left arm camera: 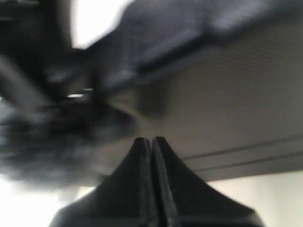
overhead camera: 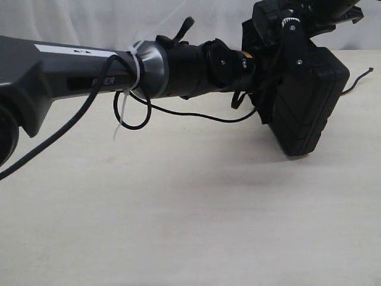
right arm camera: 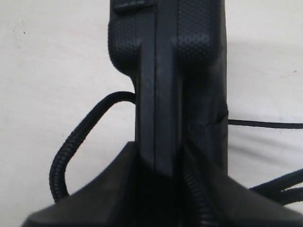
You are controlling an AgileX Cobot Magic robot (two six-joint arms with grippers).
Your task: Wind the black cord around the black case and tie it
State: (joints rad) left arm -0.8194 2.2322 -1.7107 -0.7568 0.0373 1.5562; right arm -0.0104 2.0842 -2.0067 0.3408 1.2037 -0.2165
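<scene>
Braided black cord [right arm camera: 66, 146]; matt pebbled case [right arm camera: 199, 56]

A pale beige table [overhead camera: 178, 226] lies before a white backdrop [overhead camera: 89, 21].

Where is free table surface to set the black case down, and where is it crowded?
Free: the wide bare table in front, bordered at the back by the left arm and, on the right, the black case. Crowded: the back strip, where arm, case and black cord come together.
</scene>
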